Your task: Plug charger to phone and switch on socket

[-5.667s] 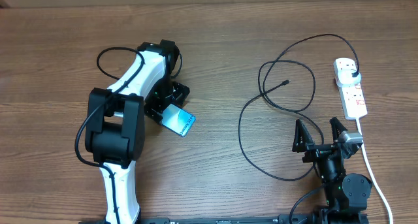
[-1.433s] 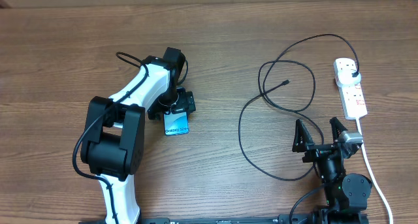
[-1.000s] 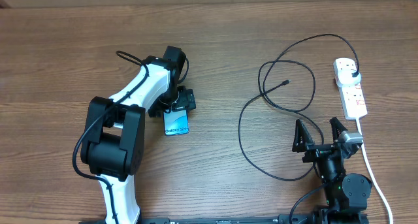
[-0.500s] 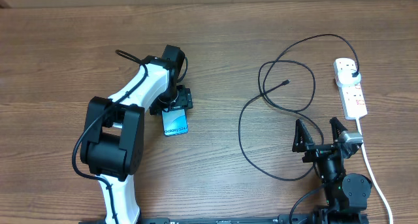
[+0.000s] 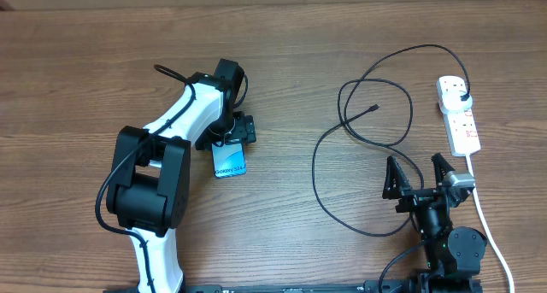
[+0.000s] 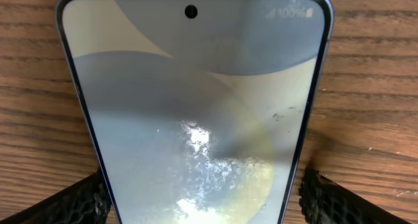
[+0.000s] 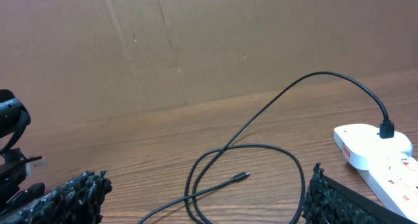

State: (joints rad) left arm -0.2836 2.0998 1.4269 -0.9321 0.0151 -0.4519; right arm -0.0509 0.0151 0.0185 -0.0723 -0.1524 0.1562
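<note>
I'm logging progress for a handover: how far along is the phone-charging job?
Done: the charger has its plug head in the socket. In hand: the left claw straddles the phone; whether it grips, I cannot tell. Left: the connector tip lies loose, far from the phone; the right claw is open and empty; switching the socket on comes after plugging in.

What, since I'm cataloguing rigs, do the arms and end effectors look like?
The left arm has white links, black joints and a black cable looping alongside. The right arm is mostly black. The fingers on both are black and mesh-textured.
</note>
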